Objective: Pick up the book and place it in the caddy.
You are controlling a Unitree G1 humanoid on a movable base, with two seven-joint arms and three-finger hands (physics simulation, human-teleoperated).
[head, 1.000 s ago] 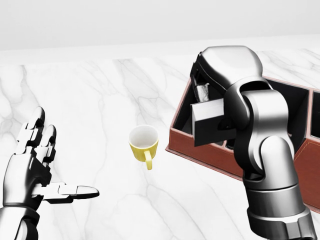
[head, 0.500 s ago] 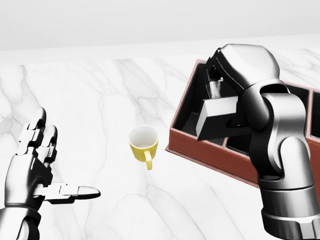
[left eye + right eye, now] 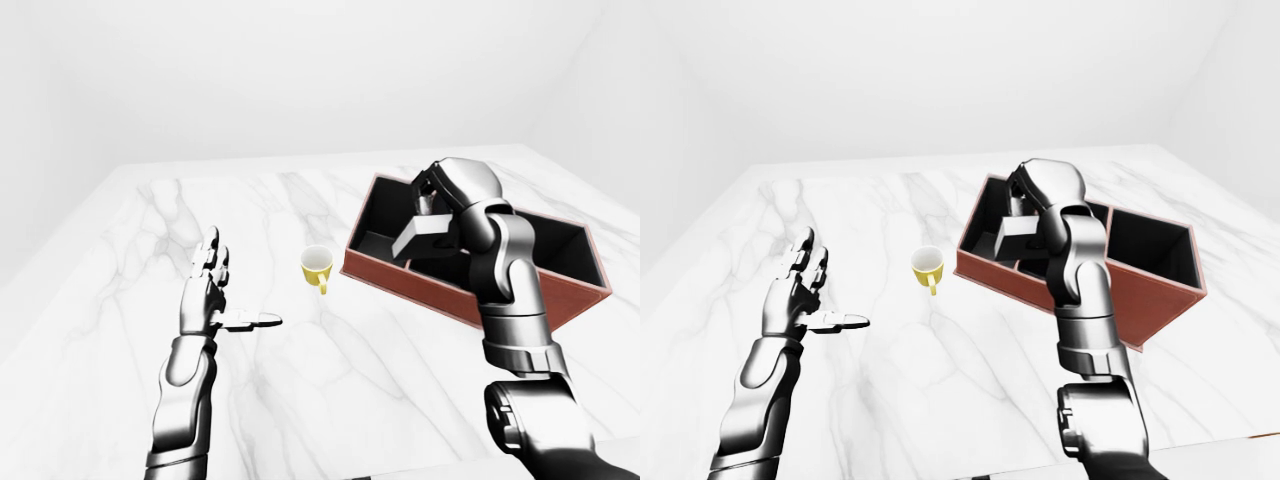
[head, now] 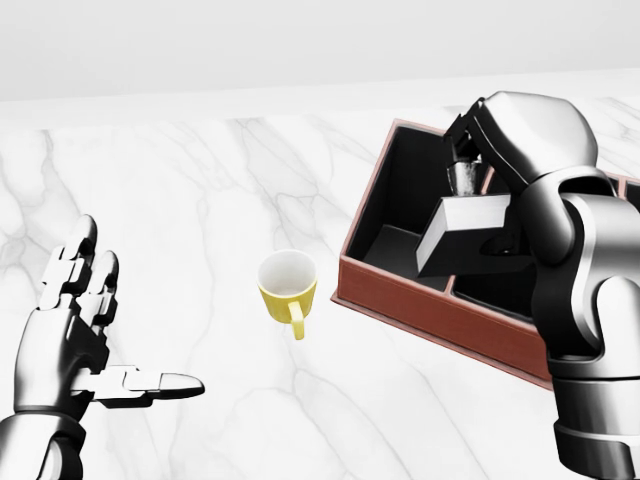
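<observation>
The right hand (image 4: 470,165) was clamped on the grey book (image 4: 463,235), held tilted over the caddy (image 4: 400,300). It looked stiff, light, best gripped by its edge. The left hand (image 4: 75,330) hung spread.

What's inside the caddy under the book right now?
Under the book, held by the right hand over the caddy, only dark floor shows in the left compartment. The arm covers the compartments further right in the head view.
</observation>
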